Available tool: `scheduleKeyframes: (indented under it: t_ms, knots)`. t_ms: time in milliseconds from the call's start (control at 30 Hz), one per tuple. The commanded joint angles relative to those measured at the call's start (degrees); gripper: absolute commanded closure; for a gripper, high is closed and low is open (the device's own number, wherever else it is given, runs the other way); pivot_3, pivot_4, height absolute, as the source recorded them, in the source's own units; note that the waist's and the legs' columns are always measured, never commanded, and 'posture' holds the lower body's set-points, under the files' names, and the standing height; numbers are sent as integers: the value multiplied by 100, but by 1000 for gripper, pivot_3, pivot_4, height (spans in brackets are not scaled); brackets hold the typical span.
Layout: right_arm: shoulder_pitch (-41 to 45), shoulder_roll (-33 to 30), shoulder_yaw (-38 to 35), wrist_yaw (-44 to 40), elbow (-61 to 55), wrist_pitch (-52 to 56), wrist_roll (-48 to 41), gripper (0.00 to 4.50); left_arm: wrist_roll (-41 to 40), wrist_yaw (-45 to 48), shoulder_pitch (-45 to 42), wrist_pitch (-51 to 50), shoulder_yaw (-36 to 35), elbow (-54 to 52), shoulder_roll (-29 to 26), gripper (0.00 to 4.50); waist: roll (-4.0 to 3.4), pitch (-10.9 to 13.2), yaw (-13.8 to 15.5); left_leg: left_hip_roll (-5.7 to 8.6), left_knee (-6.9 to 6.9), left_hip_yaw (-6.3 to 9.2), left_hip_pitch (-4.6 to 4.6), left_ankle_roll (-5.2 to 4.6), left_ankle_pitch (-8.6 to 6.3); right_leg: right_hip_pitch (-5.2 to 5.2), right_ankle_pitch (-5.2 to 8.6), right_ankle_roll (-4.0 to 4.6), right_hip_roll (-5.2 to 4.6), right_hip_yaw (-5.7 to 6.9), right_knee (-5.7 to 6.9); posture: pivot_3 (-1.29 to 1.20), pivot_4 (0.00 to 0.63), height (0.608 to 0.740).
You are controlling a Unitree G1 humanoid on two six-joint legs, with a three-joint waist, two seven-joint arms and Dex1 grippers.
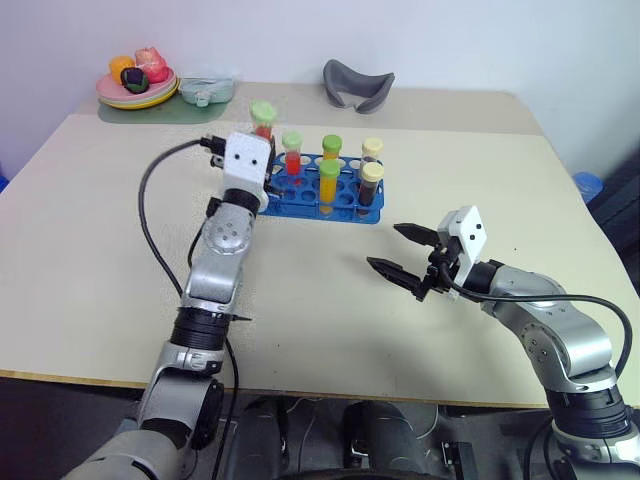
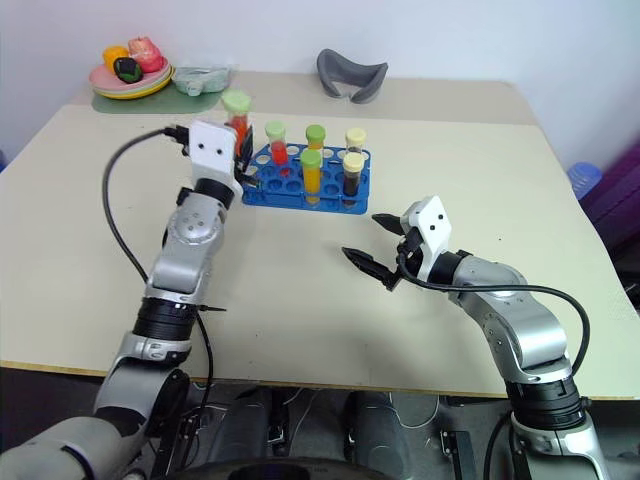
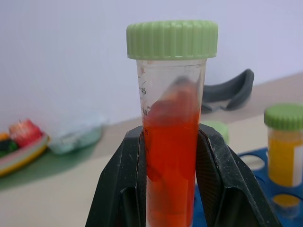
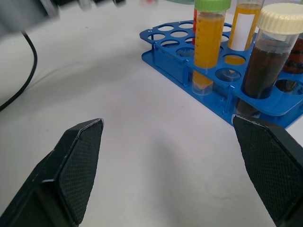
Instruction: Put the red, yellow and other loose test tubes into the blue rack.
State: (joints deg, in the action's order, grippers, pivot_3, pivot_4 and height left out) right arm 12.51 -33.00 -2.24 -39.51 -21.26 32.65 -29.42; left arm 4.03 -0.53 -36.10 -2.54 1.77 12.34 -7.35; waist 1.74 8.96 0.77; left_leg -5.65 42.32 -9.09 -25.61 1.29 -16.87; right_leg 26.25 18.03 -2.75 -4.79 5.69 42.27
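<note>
My left gripper (image 3: 170,137) is shut on a red test tube (image 1: 263,118) with a pale green cap. It holds the tube upright in the air, just past the left end of the blue rack (image 1: 300,195). Several capped tubes stand in the rack, among them a red one (image 1: 292,152), a yellow-orange one (image 1: 328,183) and a dark brown one (image 1: 371,185). Many holes at the rack's left end (image 4: 165,35) are free. My right gripper (image 1: 384,246) hovers open over the table in front of the rack's right end, nothing between its fingers.
At the back left, a plate of toy fruit (image 1: 138,88) sits on a green mat beside a pale green object (image 1: 206,90). A grey curved object (image 1: 357,87) lies at the back. A black cable (image 1: 148,205) loops off my left wrist.
</note>
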Motion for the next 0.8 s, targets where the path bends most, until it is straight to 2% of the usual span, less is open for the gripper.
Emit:
scheduleKeyframes:
  t_ms: [33, 200, 467, 800]
  knots:
    - [8, -12, -181, 46, -203, -83, -35, 51, -109, -9, -85, 526, -75, 70, 156, 3688, 0, 0, -5, 0, 0, 0, 0, 0, 0, 0, 0, 0, 0, 0, 0, 0, 150, 680]
    - [-100, -31, -248, 92, -312, -57, -62, 51, -347, 83, -161, 849, -169, 504, 450, 3688, -1, 0, -6, -1, -2, 0, 1, 0, 0, 0, 0, 0, 1, 1, -1, 0, 150, 680]
    - [-181, -24, -285, 149, -379, -77, -65, 51, -170, 24, -301, 905, -95, 972, 515, 3688, 0, 0, -7, -1, -3, 0, 1, 0, 0, 0, 0, 0, 2, 2, -1, 0, 150, 680]
    - [-215, 1, -264, 204, -419, -94, -70, 51, -367, 134, -383, 995, -184, 1212, 710, 3688, 0, 0, -7, -1, -3, 0, 1, 0, 0, 0, 0, 0, 2, 2, -3, 0, 150, 680]
